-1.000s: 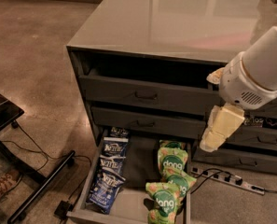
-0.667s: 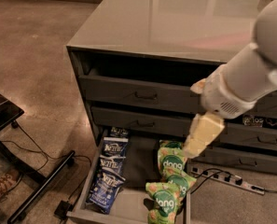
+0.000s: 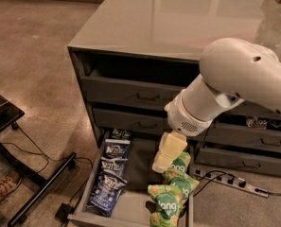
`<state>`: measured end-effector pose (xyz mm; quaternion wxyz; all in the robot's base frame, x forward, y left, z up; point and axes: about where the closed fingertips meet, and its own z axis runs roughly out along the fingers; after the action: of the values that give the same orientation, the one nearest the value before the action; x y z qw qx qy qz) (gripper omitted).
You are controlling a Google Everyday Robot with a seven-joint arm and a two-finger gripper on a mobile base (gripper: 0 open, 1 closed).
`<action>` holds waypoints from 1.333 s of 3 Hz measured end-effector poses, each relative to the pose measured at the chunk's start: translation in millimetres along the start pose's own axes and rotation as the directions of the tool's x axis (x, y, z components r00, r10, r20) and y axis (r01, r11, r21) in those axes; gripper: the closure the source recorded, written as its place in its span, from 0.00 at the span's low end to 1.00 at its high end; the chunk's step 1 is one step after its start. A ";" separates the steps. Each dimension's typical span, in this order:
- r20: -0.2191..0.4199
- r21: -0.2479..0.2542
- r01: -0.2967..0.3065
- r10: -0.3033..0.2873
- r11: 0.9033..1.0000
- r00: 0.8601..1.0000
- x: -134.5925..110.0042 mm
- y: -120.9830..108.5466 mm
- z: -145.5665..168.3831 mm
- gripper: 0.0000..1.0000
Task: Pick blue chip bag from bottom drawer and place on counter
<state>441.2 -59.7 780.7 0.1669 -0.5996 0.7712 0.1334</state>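
Note:
The bottom drawer (image 3: 137, 167) is pulled open at the foot of the cabinet. Several blue chip bags (image 3: 108, 176) lie in a row along its left side. Green chip bags (image 3: 171, 193) lie along its right side. My gripper (image 3: 166, 152) hangs from the white arm over the drawer, just above the green bags and to the right of the blue ones. The counter (image 3: 178, 18) is the glossy grey cabinet top behind the arm.
Closed grey drawer fronts (image 3: 130, 96) with dark handles sit above the open drawer. A power strip (image 3: 230, 181) and cables lie on the floor at the right. A black stand (image 3: 17, 174) with cables stands at the left. The top drawer slot is open and dark.
My arm has swung left and down, bringing the gripper from beside the cabinet front to over the open drawer near the green bags.

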 end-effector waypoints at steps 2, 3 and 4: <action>0.027 -0.066 -0.044 0.046 0.997 0.999 -18.5 8.5 68.5 0.00; 0.041 -0.032 -0.154 0.155 0.988 0.987 -23.1 5.8 112.2 0.00; 0.081 -0.001 -0.238 0.237 0.971 0.968 -31.2 -3.3 112.2 0.00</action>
<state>462.4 12.5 691.7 0.1831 -0.4963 0.8308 0.1731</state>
